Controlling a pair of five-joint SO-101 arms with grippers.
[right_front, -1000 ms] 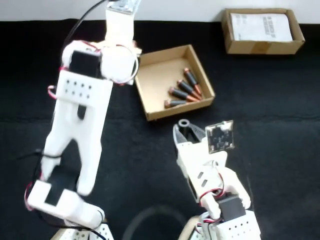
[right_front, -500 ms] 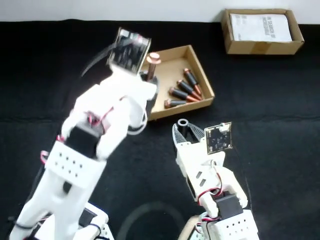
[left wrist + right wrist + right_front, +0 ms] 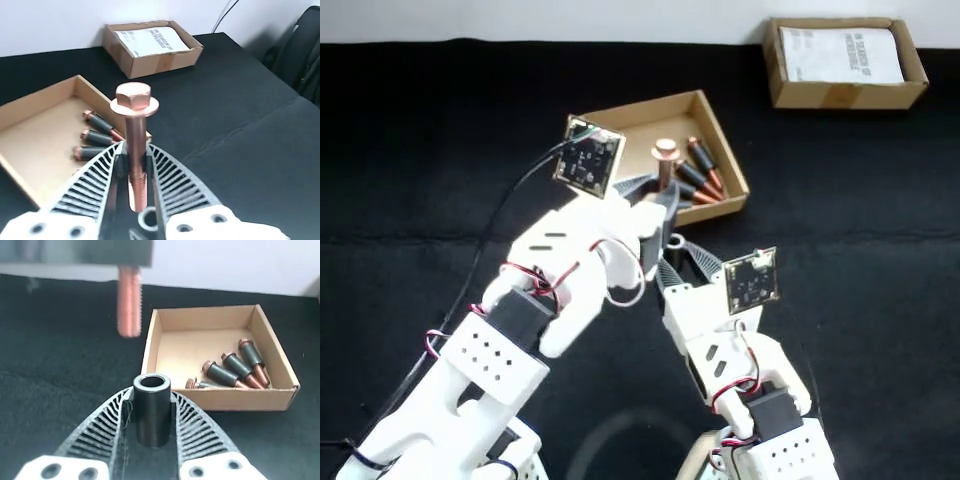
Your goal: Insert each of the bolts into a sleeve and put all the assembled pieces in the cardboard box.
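Table: black cloth (image 3: 860, 300) is spread under both arms; an open box (image 3: 220, 399) is set at the far side, with assembled pieces (image 3: 230, 372) laid inside.
Left gripper (image 3: 136, 147): closed on the shank of a bolt (image 3: 134, 125), which is held upright, head up.
Right gripper (image 3: 151, 392): closed around a sleeve (image 3: 151, 415), which is held upright with its bore facing up.
Gap: the bolt tip is hung above the sleeve and apart from it. In the right wrist view it is seen off to one side of the bore, so nothing is inserted yet.
Risk, offset: if the bolt is lowered off-centre, the sleeve rim is likely to be struck and the sleeve tipped or pushed down between the fingers.
Risk, tilt: if the two axes are not matched, the threads may be jammed at the mouth.
Risk, grip: only the threaded end is left free below the left gripper, so the two grippers may be brought into contact before the bolt is seated.
Risk, release: if the bolt is let go early, it may be dropped onto the table.
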